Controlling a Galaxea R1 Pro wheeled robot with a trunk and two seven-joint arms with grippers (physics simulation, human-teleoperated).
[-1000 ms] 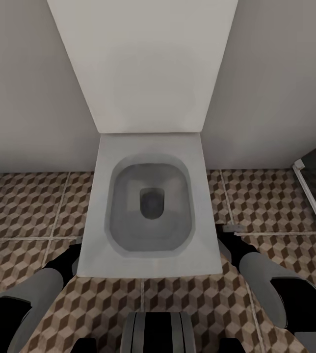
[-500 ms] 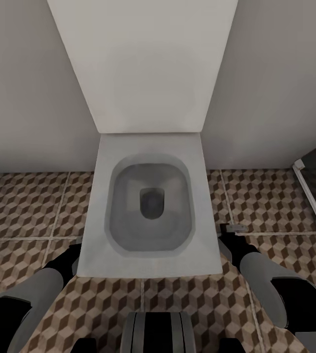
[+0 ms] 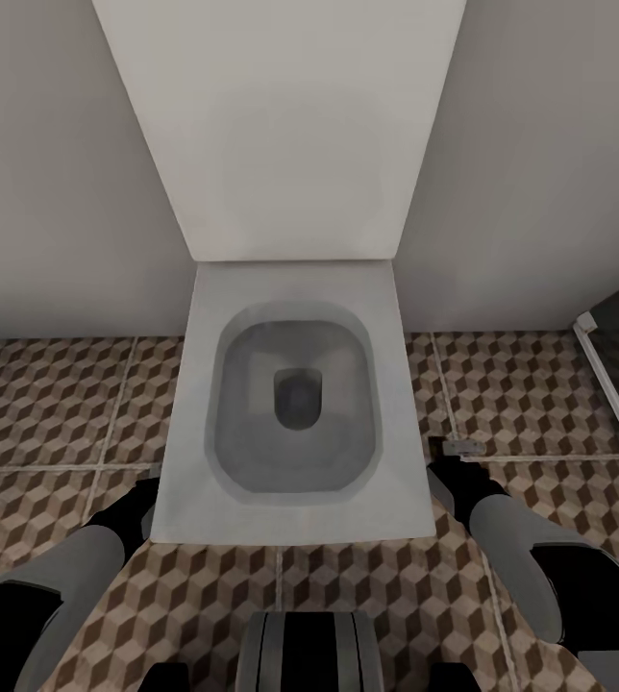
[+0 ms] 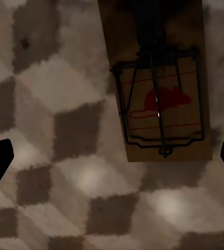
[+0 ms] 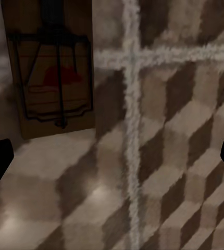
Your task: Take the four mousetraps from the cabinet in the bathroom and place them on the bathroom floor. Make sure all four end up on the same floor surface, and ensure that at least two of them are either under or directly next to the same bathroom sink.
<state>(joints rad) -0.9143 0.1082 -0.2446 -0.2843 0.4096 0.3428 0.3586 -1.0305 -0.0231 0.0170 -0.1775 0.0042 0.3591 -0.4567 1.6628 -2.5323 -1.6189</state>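
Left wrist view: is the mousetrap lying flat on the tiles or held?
Lying flat: the mousetrap rests on the cube-pattern floor, wire side up, ahead of the open left pincer.

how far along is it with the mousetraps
Done: one mousetrap lies flat on the bathroom floor below the left hand, and a second trap lies below the right hand. In hand: nothing, both hands are open. Left: these two lie by the toilet, so the sink condition looks unmet, and two more are likely still to place.
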